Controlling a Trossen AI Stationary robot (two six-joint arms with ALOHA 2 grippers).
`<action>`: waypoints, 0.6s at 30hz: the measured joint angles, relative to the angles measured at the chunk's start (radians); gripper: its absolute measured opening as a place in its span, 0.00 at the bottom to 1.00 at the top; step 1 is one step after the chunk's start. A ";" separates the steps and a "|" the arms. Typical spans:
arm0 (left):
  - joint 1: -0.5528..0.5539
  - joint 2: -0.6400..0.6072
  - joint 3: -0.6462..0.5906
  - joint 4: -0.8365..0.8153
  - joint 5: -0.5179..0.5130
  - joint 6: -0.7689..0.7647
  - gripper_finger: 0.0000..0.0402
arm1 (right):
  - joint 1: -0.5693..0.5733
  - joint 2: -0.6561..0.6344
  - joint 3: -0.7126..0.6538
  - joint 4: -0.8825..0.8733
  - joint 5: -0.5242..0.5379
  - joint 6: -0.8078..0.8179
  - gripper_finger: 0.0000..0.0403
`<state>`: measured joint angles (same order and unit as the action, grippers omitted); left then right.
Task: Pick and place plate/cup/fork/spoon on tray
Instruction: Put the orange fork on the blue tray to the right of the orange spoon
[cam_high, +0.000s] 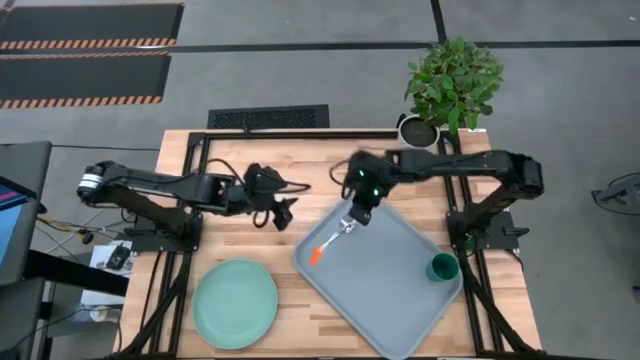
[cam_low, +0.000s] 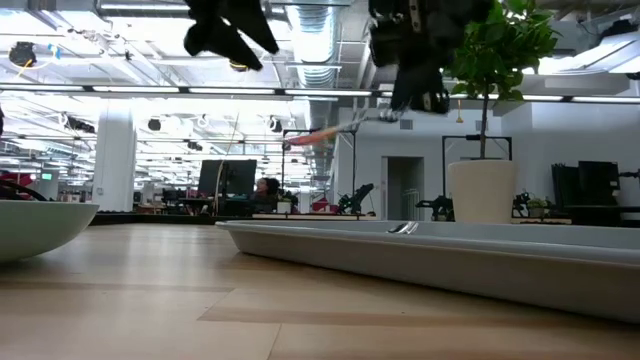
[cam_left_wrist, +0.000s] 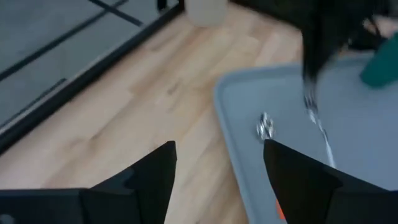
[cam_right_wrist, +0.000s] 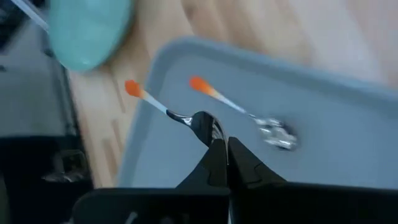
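Two utensils show over the tray from the right wrist camera, and only one is in your grip. The right gripper has its jaws shut on the head end of what I take to be the spoon, and the head is mostly clear of the fingertips. Its orange handle points out toward the tray's near-left rim. The fork already lies flat on the tray floor just beside it, roughly parallel. The low view shows the spoon held well above the tray, so don't release from there: a drop could bounce it onto the fork or over the rim. Bring the wrist straight down until the handle end is almost touching the floor, keeping the spoon a little apart from the fork. Then part the jaws slowly and lift straight up so the fingers don't drag it. Stay toward the middle of the tray, because the handle overhangs close to the edge. The cup stands at the tray's far-right side, well apart, so it is no obstacle. The plate waits on the table left of the tray. The left gripper hovers near the tray's left corner with its fingers spread and empty — keep it clear of the descent.
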<state>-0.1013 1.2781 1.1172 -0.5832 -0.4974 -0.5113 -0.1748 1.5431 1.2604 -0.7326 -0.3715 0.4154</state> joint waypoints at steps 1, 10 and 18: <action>0.000 -0.017 0.000 -0.014 -0.013 -0.006 0.57 | 0.013 -0.024 -0.064 0.060 -0.001 0.045 0.00; 0.016 -0.078 0.000 -0.012 -0.051 0.006 0.58 | 0.093 -0.121 -0.433 0.365 0.000 0.276 0.00; 0.037 -0.067 0.000 -0.023 -0.029 -0.015 0.58 | 0.051 -0.044 -0.436 0.397 -0.013 0.205 0.00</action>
<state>-0.0639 1.2106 1.1168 -0.6060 -0.5265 -0.5258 -0.1241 1.4986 0.8242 -0.3359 -0.3847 0.6209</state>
